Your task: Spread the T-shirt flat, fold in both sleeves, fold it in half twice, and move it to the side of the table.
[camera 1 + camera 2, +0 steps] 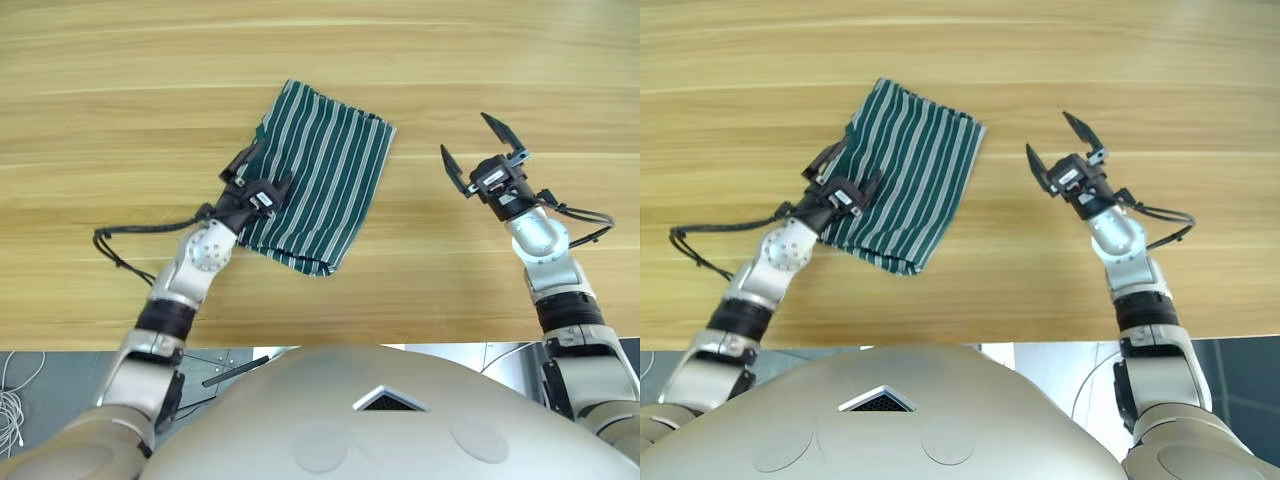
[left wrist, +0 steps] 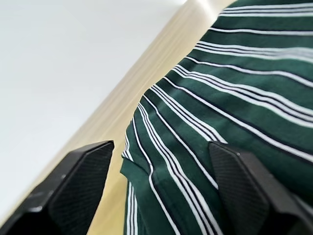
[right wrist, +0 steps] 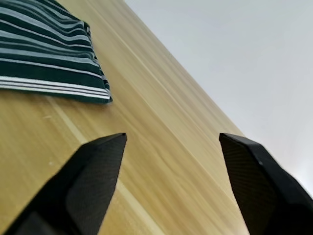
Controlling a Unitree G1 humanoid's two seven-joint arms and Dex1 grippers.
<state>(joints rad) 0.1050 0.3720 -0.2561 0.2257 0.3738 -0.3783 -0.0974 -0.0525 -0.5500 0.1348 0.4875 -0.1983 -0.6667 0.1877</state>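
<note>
The dark green T-shirt (image 1: 325, 185) with white stripes lies folded into a compact rectangle at the middle of the wooden table (image 1: 450, 60). My left gripper (image 1: 262, 172) is open at the shirt's left edge. One of its fingers (image 2: 73, 188) is over bare wood and the other rests over the striped T-shirt (image 2: 234, 88). My right gripper (image 1: 465, 135) is open above bare table, well to the right of the shirt and apart from it. In the right wrist view the folded T-shirt's corner (image 3: 54, 63) lies beyond the open gripper (image 3: 171, 161).
A black cable (image 1: 125, 235) loops over the table beside my left arm. The table's front edge (image 1: 330, 343) runs just ahead of my body. Bare wood stretches to the left, to the right and behind the shirt.
</note>
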